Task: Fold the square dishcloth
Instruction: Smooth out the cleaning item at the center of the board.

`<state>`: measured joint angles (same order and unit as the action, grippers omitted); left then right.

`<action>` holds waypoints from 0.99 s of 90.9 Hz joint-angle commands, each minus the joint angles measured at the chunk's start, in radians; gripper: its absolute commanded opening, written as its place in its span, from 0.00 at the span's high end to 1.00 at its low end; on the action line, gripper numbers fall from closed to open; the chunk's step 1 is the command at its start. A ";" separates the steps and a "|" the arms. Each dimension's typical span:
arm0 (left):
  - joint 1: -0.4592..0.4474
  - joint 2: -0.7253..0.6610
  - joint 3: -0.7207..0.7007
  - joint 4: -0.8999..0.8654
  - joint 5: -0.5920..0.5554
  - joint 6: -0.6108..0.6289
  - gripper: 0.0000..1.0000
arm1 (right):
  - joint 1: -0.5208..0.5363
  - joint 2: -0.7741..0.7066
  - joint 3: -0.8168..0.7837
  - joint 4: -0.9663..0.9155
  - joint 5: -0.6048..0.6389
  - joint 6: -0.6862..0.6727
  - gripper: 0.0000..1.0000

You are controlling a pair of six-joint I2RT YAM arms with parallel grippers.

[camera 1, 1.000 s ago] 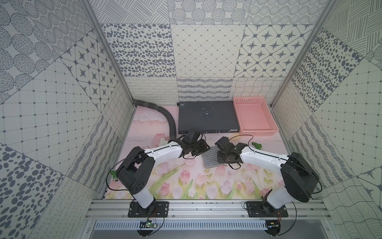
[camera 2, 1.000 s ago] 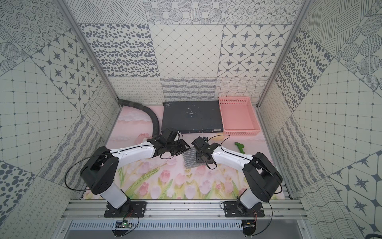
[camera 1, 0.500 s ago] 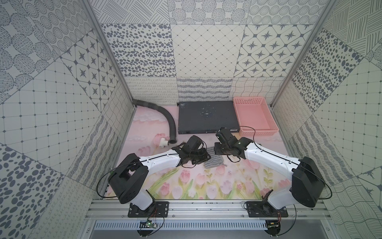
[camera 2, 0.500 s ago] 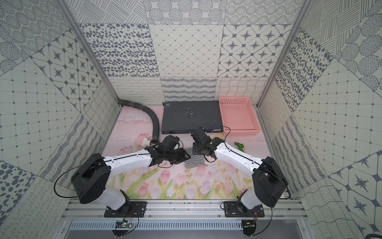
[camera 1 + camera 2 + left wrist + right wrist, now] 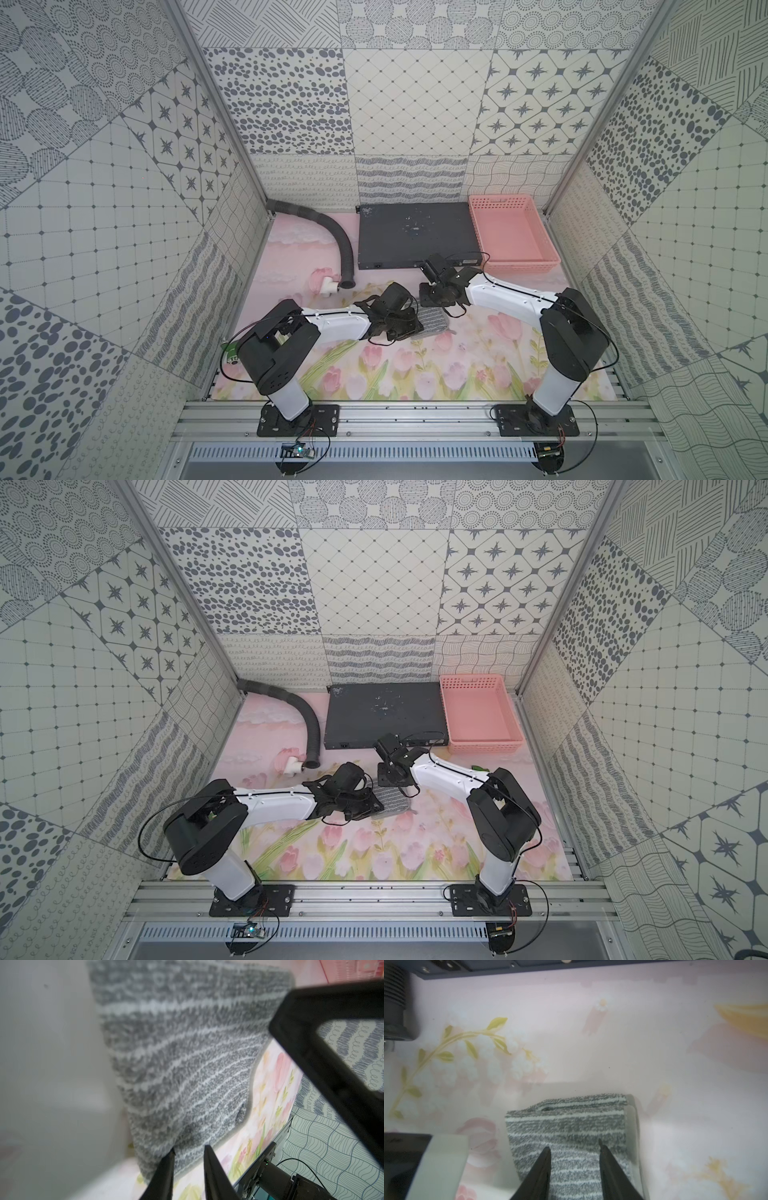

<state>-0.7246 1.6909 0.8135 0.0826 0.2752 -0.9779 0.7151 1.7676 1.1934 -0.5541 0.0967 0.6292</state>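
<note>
You are working over a floral tabletop (image 5: 415,374) that is filling the floor of the patterned booth. At the back, a flat black box (image 5: 415,232) is lying against the wall, and a pink basket (image 5: 519,266) is sitting just beside it at the right arm's end. A grey ribbed hose (image 5: 345,249) is curving out of the far corner on the left arm's side and is ending beside a small white pipe fitting (image 5: 326,286).

Your left arm (image 5: 332,328) and right arm (image 5: 507,299) are both reaching inward and meeting over the middle of the table. There the square dishcloth (image 5: 432,322) is lying on the flowered surface, in front of the black box and apart from it, partly hidden under both wrists in both top views (image 5: 395,800).

In the right wrist view the cloth (image 5: 566,1126) is showing doubled layers at one edge. The right gripper (image 5: 574,1146) is standing with its fingers (image 5: 546,1167) apart, and flat cloth is showing between the tips.

In the left wrist view the left gripper (image 5: 190,1150) is sitting at the cloth's (image 5: 182,1053) near edge with only a narrow gap between its fingers (image 5: 209,1167); the cloth is puckering just past the tips, but you cannot tell whether they are pinching it.
</note>
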 commanded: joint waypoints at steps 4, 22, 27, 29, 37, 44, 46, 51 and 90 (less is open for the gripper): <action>-0.003 0.023 0.002 0.034 0.015 -0.005 0.74 | -0.034 0.061 0.031 0.049 -0.003 0.001 0.60; -0.001 0.036 -0.002 0.018 0.005 0.001 0.74 | -0.059 0.123 0.049 0.074 -0.004 -0.020 0.60; -0.001 0.038 -0.003 0.013 0.005 0.004 0.74 | -0.065 0.131 0.051 0.079 -0.009 -0.025 0.60; -0.001 0.038 -0.004 0.010 0.005 0.004 0.74 | -0.067 0.135 0.051 0.081 -0.012 -0.027 0.60; -0.001 0.035 0.001 -0.001 0.007 0.011 0.73 | -0.071 0.136 0.055 0.083 -0.015 -0.038 0.60; 0.000 0.025 0.014 -0.020 0.009 0.021 0.70 | -0.072 0.115 0.055 0.083 -0.022 -0.049 0.60; 0.001 0.020 0.020 -0.025 0.010 0.024 0.70 | -0.072 0.106 0.055 0.082 -0.023 -0.054 0.60; 0.001 0.006 0.036 -0.038 0.015 0.030 0.69 | -0.071 0.075 0.051 0.082 -0.022 -0.061 0.59; 0.035 -0.112 0.125 -0.111 0.002 0.069 0.65 | -0.074 -0.291 -0.134 0.082 -0.119 -0.048 0.26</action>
<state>-0.7116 1.5986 0.9115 0.0357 0.2790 -0.9508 0.6460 1.5501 1.1267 -0.4873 0.0246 0.5770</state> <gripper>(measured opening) 0.349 0.682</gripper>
